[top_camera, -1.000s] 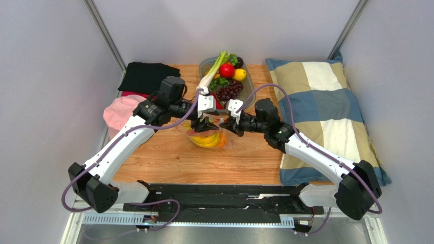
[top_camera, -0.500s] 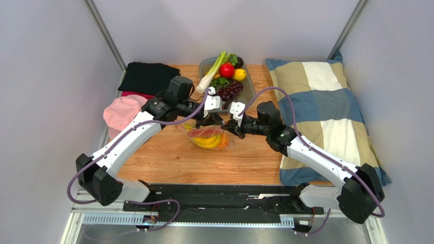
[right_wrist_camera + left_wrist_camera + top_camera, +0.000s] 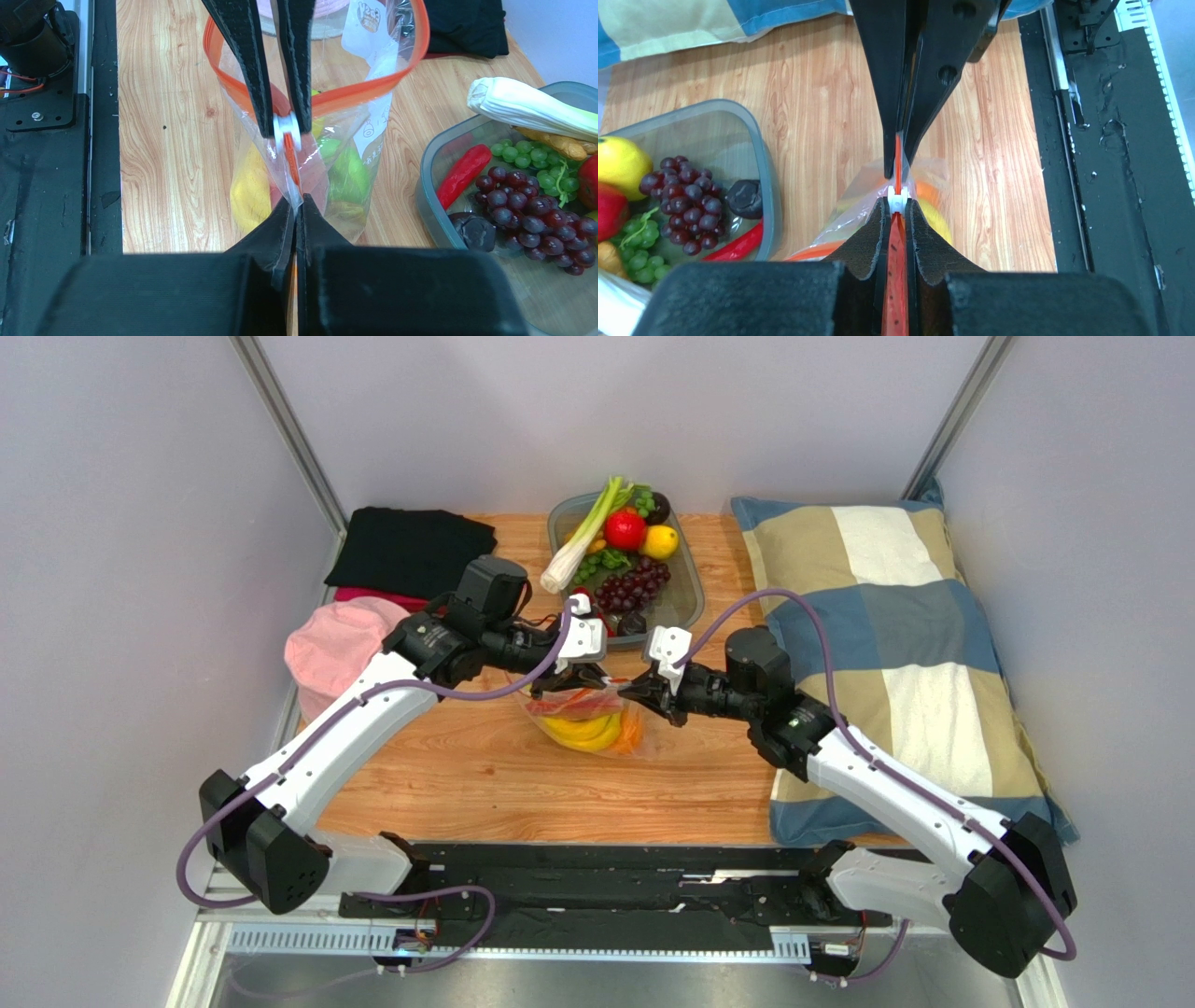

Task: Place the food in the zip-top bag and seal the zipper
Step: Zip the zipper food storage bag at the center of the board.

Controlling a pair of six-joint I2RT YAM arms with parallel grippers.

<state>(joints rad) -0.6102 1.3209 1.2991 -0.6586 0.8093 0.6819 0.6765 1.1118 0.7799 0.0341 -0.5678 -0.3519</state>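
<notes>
Food (image 3: 247,192) — a banana, an orange piece and green pieces — lies inside the zip-top bag (image 3: 375,122), which stands at table centre with the grey tray (image 3: 687,595) at its 12 o'clock. The left gripper (image 3: 897,210) is pinched onto the white slider tab (image 3: 285,127). The right gripper (image 3: 296,206) is clamped on the end of the zipper (image 3: 365,87) at the bag's 3 o'clock corner. Beyond the slider the strip gapes in an open loop, so loading looks finished and nearly the whole closing run remains. Compared with one second earlier, the left jaws, then spread above the bag, have closed on the slider, and the right arm has drawn toward 3 o'clock — stretching the rim.
</notes>
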